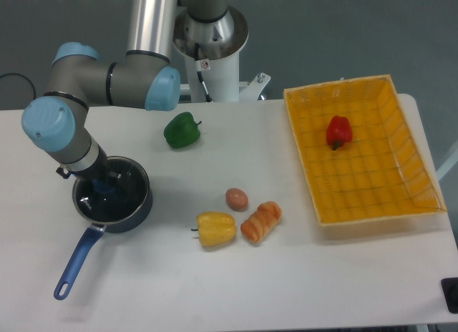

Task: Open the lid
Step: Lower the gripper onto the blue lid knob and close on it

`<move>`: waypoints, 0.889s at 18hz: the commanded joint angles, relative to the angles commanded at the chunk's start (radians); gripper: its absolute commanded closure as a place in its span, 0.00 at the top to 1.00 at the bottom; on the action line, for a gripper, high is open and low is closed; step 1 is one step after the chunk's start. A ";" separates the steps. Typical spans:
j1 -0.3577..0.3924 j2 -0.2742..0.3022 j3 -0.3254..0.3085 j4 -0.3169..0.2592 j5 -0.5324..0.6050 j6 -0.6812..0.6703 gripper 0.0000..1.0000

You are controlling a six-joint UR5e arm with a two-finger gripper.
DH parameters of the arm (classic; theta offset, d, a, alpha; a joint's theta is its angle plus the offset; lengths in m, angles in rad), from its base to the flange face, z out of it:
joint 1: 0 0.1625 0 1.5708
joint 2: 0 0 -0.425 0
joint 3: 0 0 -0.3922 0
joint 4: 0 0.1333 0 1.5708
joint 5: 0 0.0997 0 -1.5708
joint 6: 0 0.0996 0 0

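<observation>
Round clear glass lid (114, 196) on glossy dark blue saucepan (125, 214), gripper (105, 183) at blue knob, jaw state cannot tell

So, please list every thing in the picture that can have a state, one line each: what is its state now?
lid: on the saucepan, closed, lying flat.
saucepan: upright on the table, covered, handle pointing down-left.
gripper: down over the lid's blue knob; open or shut cannot be told.
yellow basket: upright, holding one red pepper.
green pepper: lying loose on the table.
yellow pepper: on its side.
</observation>
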State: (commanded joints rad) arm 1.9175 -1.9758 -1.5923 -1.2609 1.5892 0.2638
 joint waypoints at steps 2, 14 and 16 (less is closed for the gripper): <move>-0.003 -0.005 0.000 0.000 0.000 0.005 0.95; -0.005 -0.009 -0.003 0.000 0.003 0.008 0.58; -0.005 -0.008 -0.003 0.000 0.005 0.006 0.45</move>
State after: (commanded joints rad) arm 1.9129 -1.9834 -1.5953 -1.2609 1.5938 0.2700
